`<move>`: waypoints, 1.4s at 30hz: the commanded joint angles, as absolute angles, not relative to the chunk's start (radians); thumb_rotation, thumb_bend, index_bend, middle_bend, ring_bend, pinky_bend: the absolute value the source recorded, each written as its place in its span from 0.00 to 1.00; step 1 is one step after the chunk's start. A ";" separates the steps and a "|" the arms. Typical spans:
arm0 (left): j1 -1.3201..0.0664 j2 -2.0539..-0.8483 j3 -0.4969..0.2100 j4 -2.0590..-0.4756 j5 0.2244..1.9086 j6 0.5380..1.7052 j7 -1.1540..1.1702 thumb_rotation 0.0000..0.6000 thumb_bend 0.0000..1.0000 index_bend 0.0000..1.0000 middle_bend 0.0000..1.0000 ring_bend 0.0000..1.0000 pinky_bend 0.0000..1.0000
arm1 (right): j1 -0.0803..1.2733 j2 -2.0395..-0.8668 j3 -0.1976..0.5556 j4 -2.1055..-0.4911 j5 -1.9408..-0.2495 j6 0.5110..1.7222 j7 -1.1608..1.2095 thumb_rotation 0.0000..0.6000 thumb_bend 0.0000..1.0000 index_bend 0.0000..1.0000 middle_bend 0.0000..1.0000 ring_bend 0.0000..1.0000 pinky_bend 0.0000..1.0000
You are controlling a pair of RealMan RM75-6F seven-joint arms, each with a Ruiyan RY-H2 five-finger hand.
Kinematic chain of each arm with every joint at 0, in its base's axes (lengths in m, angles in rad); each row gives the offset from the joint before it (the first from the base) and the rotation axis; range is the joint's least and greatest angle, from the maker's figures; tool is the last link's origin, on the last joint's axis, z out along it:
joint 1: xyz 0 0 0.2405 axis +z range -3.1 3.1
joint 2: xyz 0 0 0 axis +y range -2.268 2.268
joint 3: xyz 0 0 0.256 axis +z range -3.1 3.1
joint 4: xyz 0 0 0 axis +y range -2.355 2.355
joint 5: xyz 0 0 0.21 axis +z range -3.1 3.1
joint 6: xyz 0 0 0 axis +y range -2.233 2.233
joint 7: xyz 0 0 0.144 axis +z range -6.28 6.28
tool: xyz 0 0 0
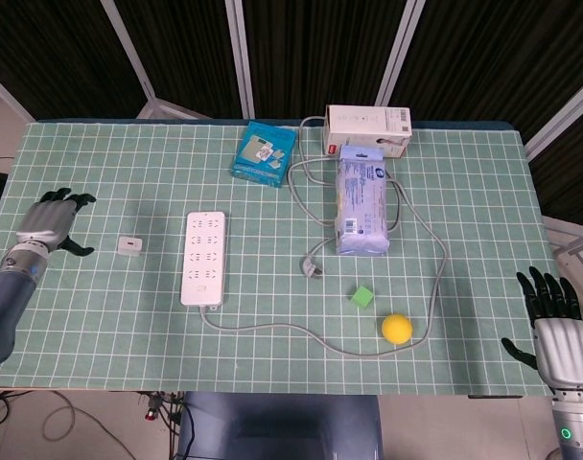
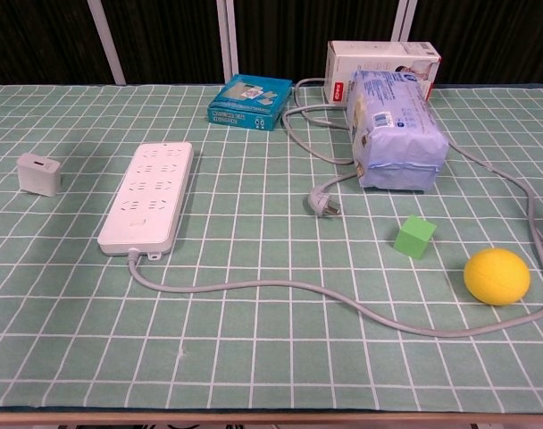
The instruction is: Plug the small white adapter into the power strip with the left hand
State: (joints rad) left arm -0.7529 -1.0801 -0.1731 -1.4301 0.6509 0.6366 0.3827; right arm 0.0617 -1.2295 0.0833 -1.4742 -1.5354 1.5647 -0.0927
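Observation:
The small white adapter (image 1: 130, 245) (image 2: 39, 173) stands on the green mat, left of the white power strip (image 1: 204, 258) (image 2: 149, 194). My left hand (image 1: 48, 222) hovers over the mat's left part, a short way left of the adapter, fingers apart and holding nothing. It does not touch the adapter. My right hand (image 1: 556, 322) hangs off the table's right front corner, fingers spread and empty. Neither hand shows in the chest view.
The strip's grey cable (image 1: 301, 335) loops across the front to a loose plug (image 1: 314, 268). A green cube (image 1: 362, 297), yellow ball (image 1: 397, 329), blue tissue pack (image 1: 362, 199), teal box (image 1: 264, 154) and white carton (image 1: 368, 127) lie to the right and back.

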 commanded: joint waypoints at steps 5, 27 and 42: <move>-0.798 -1.158 -0.122 -1.378 0.620 0.638 0.428 1.00 0.14 0.20 0.22 0.00 0.08 | 0.063 -1.233 0.084 -1.467 -1.529 1.560 -0.096 1.00 0.16 0.00 0.00 0.01 0.04; -0.847 -1.360 -0.066 -1.190 0.647 0.644 0.444 1.00 0.19 0.30 0.31 0.02 0.11 | 0.063 -1.242 0.088 -1.450 -1.517 1.556 -0.102 1.00 0.16 0.00 0.00 0.01 0.04; -0.856 -1.405 -0.052 -1.150 0.685 0.667 0.452 1.00 0.23 0.35 0.35 0.02 0.11 | 0.063 -1.246 0.089 -1.443 -1.512 1.553 -0.102 1.00 0.16 0.00 0.00 0.01 0.04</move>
State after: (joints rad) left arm -0.8553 -1.4030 -0.0527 -1.1519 0.6831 0.6659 0.4526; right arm 0.0625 -1.2458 0.0893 -1.4431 -1.5120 1.5535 -0.1021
